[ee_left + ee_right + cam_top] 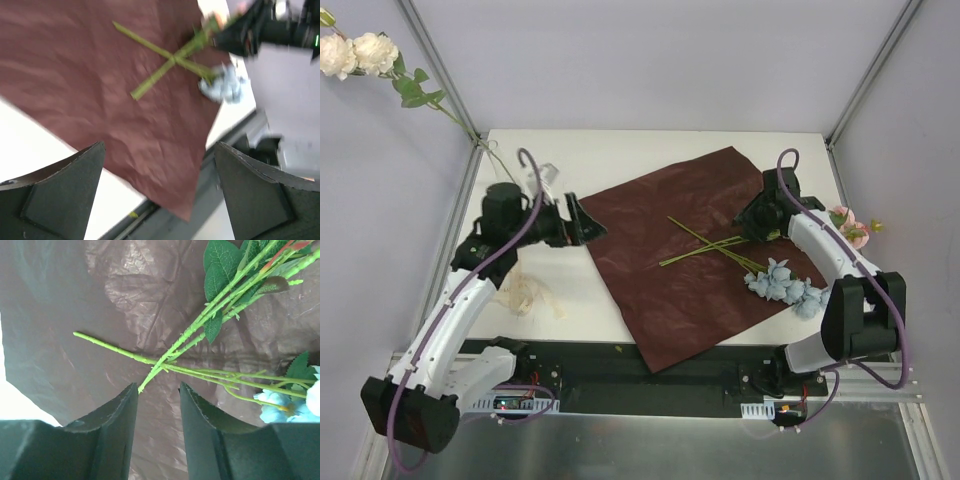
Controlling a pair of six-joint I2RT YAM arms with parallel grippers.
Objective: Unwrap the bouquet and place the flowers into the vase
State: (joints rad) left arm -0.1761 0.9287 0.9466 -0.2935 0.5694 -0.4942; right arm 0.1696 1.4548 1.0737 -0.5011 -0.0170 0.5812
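Note:
The dark red wrapping paper (690, 270) lies spread flat on the table, so the bouquet is undone. On it, long green stems (705, 245) cross each other. Pale blue flowers (785, 283) lie at its right edge and a pink bloom (848, 226) behind the right arm. My right gripper (748, 230) hovers at the stems with its jaws partly apart. In the right wrist view one stem end (141, 388) sits at a fingertip and nothing lies between the fingers. My left gripper (592, 225) stands wide open over the paper's left edge. Clear glass, seemingly the vase (546, 172), shows behind the left arm, a cream flower (360, 55) rising from there.
A cream ribbon (525, 295) lies crumpled on the white table (620, 150) under the left arm. Metal frame posts (440, 70) rise at the back corners. The table's front edge with its black rail (650, 365) runs under the paper's near corner.

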